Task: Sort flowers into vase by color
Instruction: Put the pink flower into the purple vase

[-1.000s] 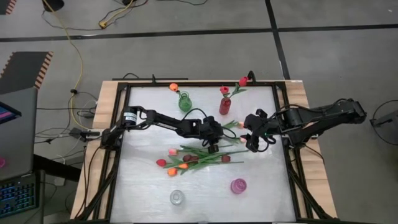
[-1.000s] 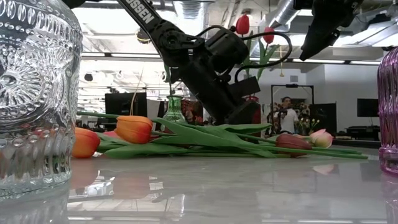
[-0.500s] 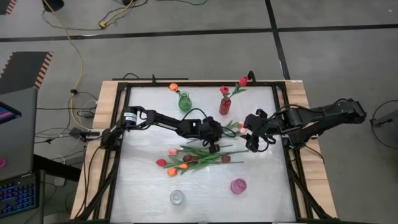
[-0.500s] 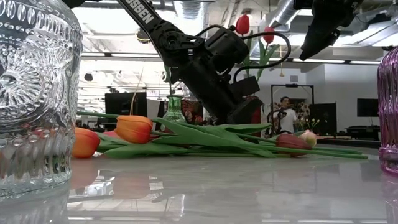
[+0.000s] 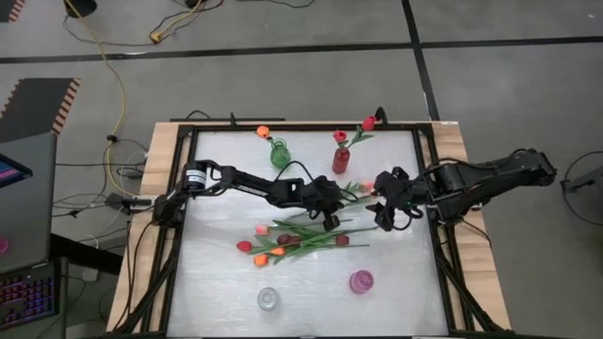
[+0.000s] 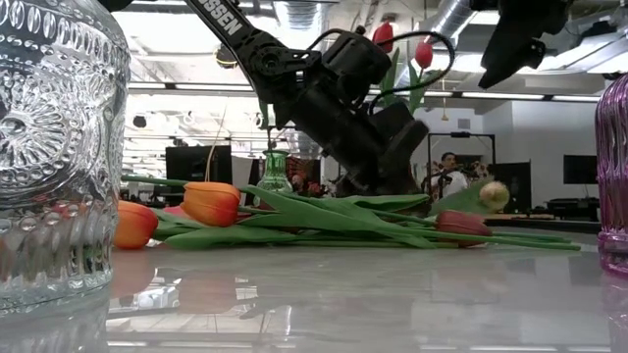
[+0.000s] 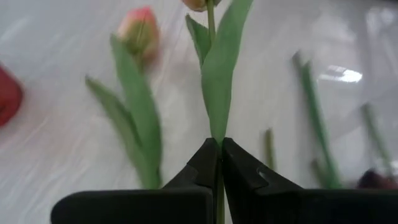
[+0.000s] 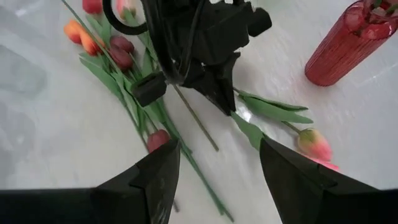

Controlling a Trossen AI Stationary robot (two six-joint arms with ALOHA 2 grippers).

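Left tool (image 5: 332,222) grips a pink tulip (image 5: 366,185) by its stem, mid-tabletop (image 5: 217,282). Right tool (image 5: 382,216) hovers just right of it, fingers spread

Glossy white tabletop (image 6: 392,304); embossed clear-glass vase (image 6: 54,147).

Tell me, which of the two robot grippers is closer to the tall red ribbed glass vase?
The left. The left gripper, shut on a pink tulip's stem, sits just in front of the red vase; the right gripper, open, hovers farther off to the vase's right.
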